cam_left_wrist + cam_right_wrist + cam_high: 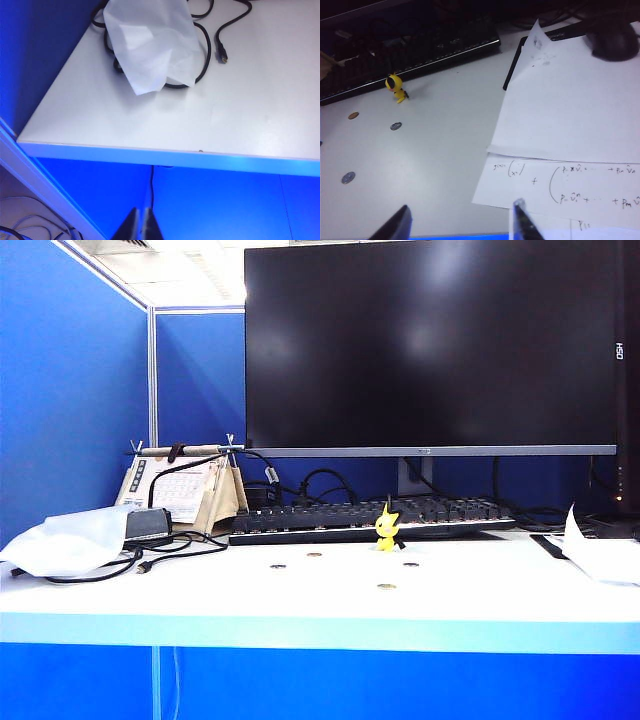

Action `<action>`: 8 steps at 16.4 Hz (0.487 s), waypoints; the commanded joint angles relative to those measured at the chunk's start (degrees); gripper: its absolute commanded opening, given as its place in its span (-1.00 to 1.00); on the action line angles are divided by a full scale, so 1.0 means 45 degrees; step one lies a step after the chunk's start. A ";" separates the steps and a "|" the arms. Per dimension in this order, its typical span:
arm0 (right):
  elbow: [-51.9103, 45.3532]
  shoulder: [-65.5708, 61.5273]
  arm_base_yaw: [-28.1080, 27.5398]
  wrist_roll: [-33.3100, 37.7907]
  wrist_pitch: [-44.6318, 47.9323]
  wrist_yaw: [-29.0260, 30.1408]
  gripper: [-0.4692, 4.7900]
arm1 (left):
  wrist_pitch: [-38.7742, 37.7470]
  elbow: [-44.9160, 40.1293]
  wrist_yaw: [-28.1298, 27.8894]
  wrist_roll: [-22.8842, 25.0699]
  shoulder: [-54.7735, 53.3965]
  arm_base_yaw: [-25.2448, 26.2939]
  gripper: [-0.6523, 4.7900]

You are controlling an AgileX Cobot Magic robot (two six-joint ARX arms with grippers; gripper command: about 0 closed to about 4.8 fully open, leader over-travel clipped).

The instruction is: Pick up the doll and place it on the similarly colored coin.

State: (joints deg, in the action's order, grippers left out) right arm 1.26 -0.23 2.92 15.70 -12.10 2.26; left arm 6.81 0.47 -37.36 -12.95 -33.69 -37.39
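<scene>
The doll (386, 528) (395, 87), a tiny yellow figurine with black parts, stands upright on the white table just in front of the keyboard. The brassy coin (353, 115) lies flat a short way from it. Two dark grey coins (395, 126) (348, 177) lie closer to the table's front edge, and in the exterior view several coins (386, 586) are scattered before the doll. My right gripper (460, 220) hangs part open and empty in front of the table's front edge, far from the doll. My left gripper (142, 227) is shut, empty, in front of the table's front left edge. Neither gripper appears in the exterior view.
A black keyboard (370, 518) and a large monitor (430, 340) stand behind the doll. Written paper sheets (570, 150) and a black mouse (612, 42) lie on the right. A white bag (150, 45), black cables (220, 35) and a desk calendar (185, 490) sit on the left.
</scene>
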 commanded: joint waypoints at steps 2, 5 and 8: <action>0.0010 0.0019 0.0024 0.0806 -0.0010 0.0296 0.18 | 0.0121 0.0019 -0.0073 -0.0029 -0.0005 0.0010 -0.67; 0.0010 0.0019 0.0024 0.1239 -0.0185 0.0359 0.18 | 0.0121 0.0019 -0.0073 -0.0029 -0.0005 0.0010 -0.67; 0.0010 0.0019 0.0024 0.1943 -0.0185 0.0389 0.18 | 0.0121 0.0019 -0.0073 -0.0029 -0.0005 0.0010 -0.67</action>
State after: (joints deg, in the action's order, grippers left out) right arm 1.26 -0.23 2.94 23.57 -12.10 3.68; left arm 6.81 0.47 -37.36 -12.95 -33.69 -37.39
